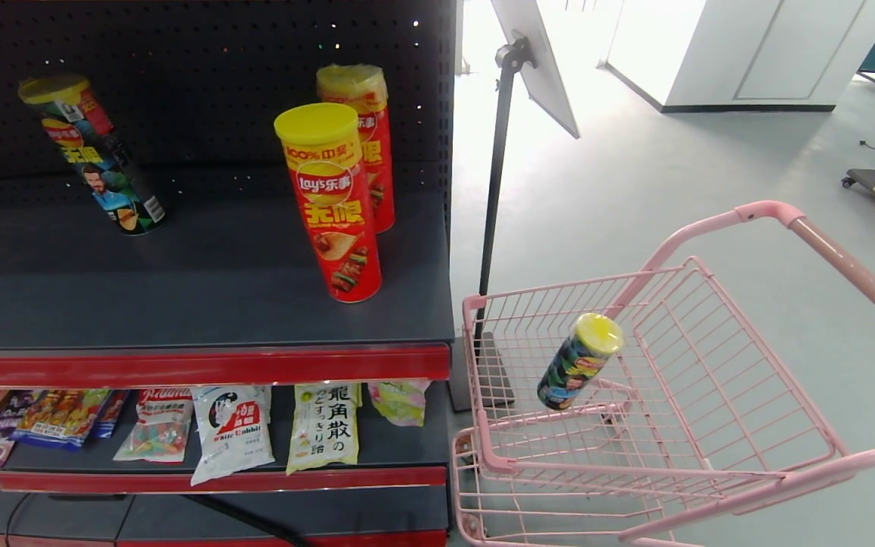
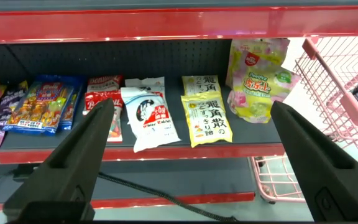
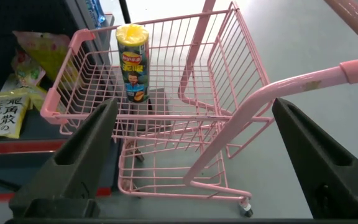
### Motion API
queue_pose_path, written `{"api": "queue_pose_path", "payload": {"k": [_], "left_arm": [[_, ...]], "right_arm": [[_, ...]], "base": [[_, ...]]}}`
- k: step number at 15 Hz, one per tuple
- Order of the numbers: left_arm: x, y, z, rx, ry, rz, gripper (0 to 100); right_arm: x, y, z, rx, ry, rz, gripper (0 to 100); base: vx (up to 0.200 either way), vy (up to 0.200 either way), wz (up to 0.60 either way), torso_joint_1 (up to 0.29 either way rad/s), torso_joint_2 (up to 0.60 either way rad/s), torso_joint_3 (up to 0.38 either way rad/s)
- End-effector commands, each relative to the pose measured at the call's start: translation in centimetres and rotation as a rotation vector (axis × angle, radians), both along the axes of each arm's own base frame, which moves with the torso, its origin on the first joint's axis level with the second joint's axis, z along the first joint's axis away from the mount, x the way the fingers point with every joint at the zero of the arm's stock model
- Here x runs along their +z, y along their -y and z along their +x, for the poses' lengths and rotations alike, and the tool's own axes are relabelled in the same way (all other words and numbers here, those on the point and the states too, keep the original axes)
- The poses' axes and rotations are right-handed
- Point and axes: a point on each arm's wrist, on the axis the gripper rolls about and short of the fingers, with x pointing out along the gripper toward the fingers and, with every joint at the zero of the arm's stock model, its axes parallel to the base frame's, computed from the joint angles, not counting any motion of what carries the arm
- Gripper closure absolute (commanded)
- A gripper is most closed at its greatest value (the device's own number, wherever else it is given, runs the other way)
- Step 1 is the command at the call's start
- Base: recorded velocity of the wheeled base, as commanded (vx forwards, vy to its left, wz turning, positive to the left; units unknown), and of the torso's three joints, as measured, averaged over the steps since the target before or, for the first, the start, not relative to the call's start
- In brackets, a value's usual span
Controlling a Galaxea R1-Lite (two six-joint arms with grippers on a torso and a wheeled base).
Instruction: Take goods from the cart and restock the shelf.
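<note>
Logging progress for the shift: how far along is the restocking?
Looks done: three cans stand on the top shelf, a dark can at left, a front red can and a rear red can. In hand: nothing; the left gripper and right gripper are both open and empty. Left: one last can stands in the pink cart, not yet picked.

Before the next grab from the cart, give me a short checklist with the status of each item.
1. Can in cart: ok, one, upright.
2. Right gripper open and empty: ok.
3. Left gripper open and empty: ok.
4. Right gripper at the can: not ok, well short of it.
5. Room on top shelf: ok, bare space left of the front red can.
</note>
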Motion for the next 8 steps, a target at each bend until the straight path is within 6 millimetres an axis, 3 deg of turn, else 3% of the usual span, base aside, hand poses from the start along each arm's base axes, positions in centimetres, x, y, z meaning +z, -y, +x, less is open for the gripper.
{"api": "queue_pose_path", "payload": {"k": [1,8], "left_arm": [[0.0,0.0,0.01,0.001,-0.001,0.0,0],[0.0,0.0,0.0,0.001,0.0,0.0,0]], "right_arm": [[0.01,0.0,0.01,-0.001,0.0,0.0,0],[0.01,0.0,0.01,-0.001,0.0,-0.001,0]], "base": [[0.0,0.0,0.0,0.0,0.0,0.0],[0.0,0.0,0.0,-0.136,0.32,0.176]]}}
